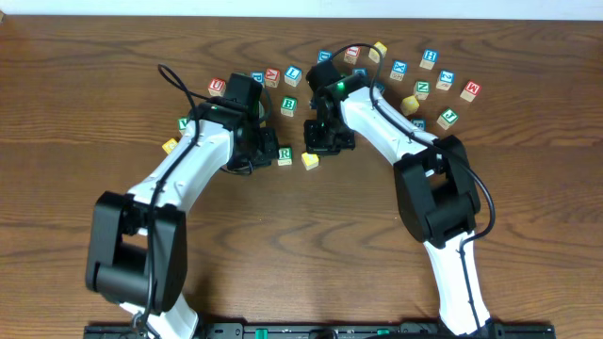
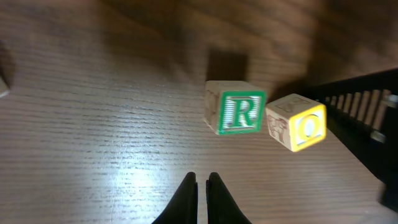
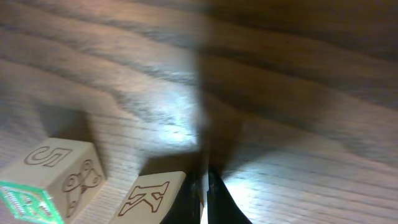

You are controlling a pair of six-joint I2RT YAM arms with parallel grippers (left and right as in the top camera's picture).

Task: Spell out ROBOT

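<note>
A green R block [image 1: 285,155] and a yellow O block [image 1: 310,161] lie side by side mid-table. In the left wrist view the R block [image 2: 239,112] sits left of the tilted O block [image 2: 298,126]. My left gripper [image 2: 202,180] is shut and empty, just short of the R block; in the overhead view it [image 1: 259,151] is left of that block. My right gripper [image 1: 327,141] is just right of the O block. In the right wrist view it [image 3: 204,183] is shut and empty, its left finger against a block face marked K [image 3: 149,198]; the green-edged block [image 3: 46,180] lies further left.
Several loose letter blocks lie along the back: a red U [image 1: 217,87], a blue L [image 1: 294,72], a green B [image 1: 289,104], a blue H [image 1: 430,57], a red W [image 1: 470,90], a green J [image 1: 448,118]. A yellow block [image 1: 170,145] lies at the left.
</note>
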